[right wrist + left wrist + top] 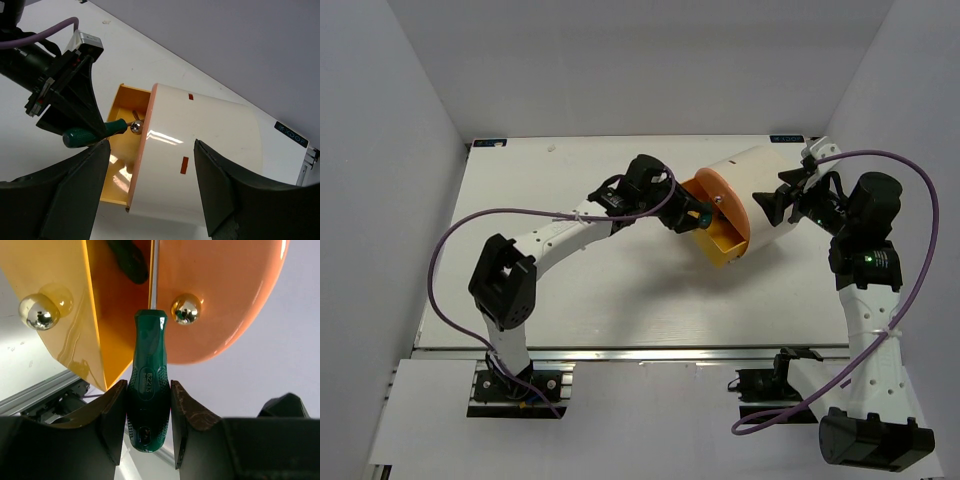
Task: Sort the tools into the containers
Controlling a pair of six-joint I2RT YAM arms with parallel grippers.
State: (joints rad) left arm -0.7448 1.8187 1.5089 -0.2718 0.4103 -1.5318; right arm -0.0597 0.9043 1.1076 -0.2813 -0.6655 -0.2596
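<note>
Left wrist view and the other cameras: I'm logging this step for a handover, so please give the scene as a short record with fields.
left gripper: shut on the handle of a green-and-black-handled screwdriver
screwdriver shaft: points into the pulled-out yellow drawer
container: cream-white cylinder drum, lying on its side
right gripper: open, at the drum's closed end; contact unclear

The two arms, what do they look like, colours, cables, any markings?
The left arm and right arm have smooth white links, joined by chunky black joints. A purple cable loops along each. The left end effector and right end effector have broad black fingers. A small green light shows on the right arm.
</note>
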